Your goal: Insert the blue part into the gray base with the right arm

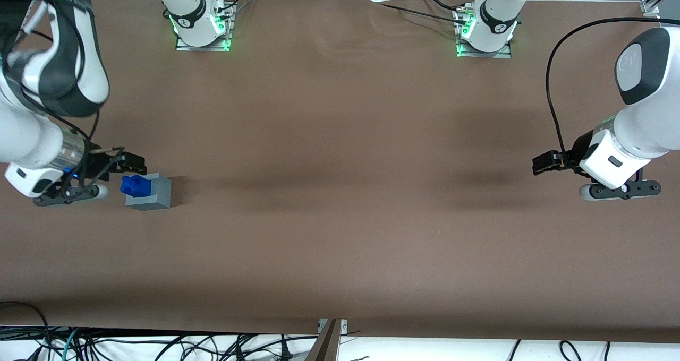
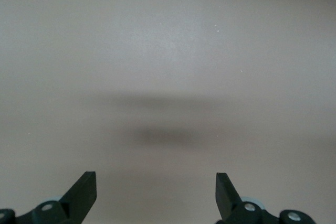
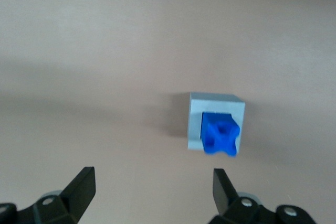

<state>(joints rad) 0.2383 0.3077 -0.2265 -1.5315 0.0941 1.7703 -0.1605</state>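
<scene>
The gray base (image 1: 154,192) stands on the brown table toward the working arm's end. The blue part (image 1: 134,185) sits in the recess in its top face and sticks up out of it. My right arm's gripper (image 1: 132,164) hangs open high above the level of the base, slightly farther from the front camera, and touches neither piece. The right wrist view shows the gray base (image 3: 216,109) with the blue part (image 3: 220,135) in it. Both lie ahead of the open gripper (image 3: 153,174), whose fingers (image 3: 84,182) have nothing between them.
Both arm mounts (image 1: 202,29) (image 1: 484,34) are bolted along the table edge farthest from the front camera. The parked arm's gripper (image 1: 547,163) hovers at its end of the table. Cables (image 1: 159,345) lie below the nearest table edge.
</scene>
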